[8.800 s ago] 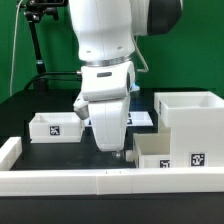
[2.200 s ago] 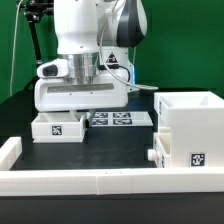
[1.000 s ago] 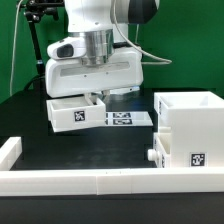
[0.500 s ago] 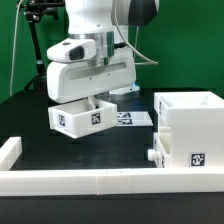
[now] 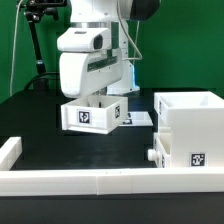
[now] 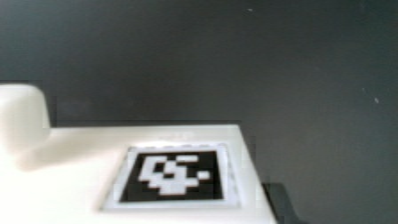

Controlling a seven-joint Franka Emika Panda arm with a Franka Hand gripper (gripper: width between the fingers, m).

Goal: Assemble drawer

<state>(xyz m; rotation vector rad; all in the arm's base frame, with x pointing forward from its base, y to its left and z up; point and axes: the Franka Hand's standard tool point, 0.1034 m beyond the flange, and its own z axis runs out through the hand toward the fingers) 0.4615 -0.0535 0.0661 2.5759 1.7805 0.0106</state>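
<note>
My gripper [image 5: 97,97] is shut on a small white drawer tray [image 5: 88,115] and holds it in the air above the black table, level, its square tag facing the camera. The tall white casing [image 5: 192,128] stands at the exterior view's right, with another tray [image 5: 160,152] pushed into its lower slot, knob sticking out. The held tray is to the casing's left and apart from it. In the wrist view the held tray's tag [image 6: 173,175] fills the lower part, with a rounded white lump [image 6: 22,125] beside it and one dark finger [image 6: 281,205] at the edge.
The marker board [image 5: 136,118] lies flat on the table behind the held tray. A low white rim wall [image 5: 90,181] runs along the front, and another piece [image 5: 9,151] stands at the exterior view's left. A green backdrop and a black stand are behind.
The tray has come up off the table in my gripper, moved toward the exterior view's right and turned. The arm has swung with it. The casing has not moved.
</note>
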